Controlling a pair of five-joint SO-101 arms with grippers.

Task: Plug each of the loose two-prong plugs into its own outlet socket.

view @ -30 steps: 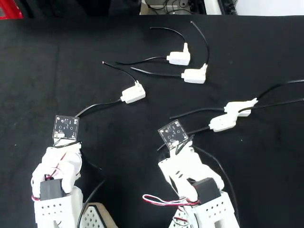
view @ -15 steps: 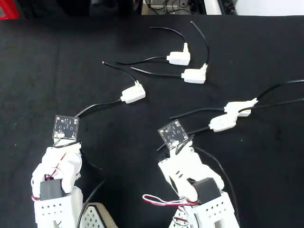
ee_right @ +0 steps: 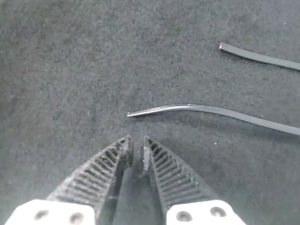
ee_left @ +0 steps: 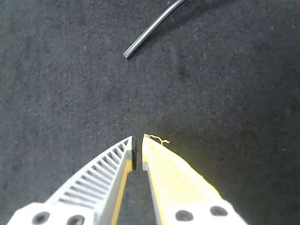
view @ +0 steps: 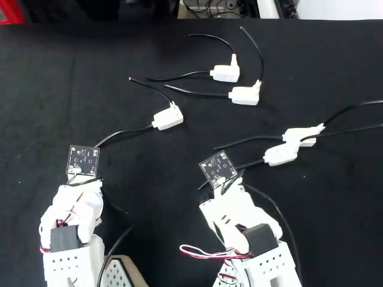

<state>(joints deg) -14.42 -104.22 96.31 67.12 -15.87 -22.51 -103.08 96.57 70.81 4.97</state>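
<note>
Still nothing moved, left tool (ee_left: 137, 138) closed, right tool (ee_right: 137, 141) closed

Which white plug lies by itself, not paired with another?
The lone plug nearest the left arm, its cable trailing toward that arm. The other four lie in two close pairs: far pair, right pair.

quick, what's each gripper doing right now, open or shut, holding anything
left gripper: closed, jaws together, holding nothing
right gripper: closed, jaws almost touching, holding nothing
</note>
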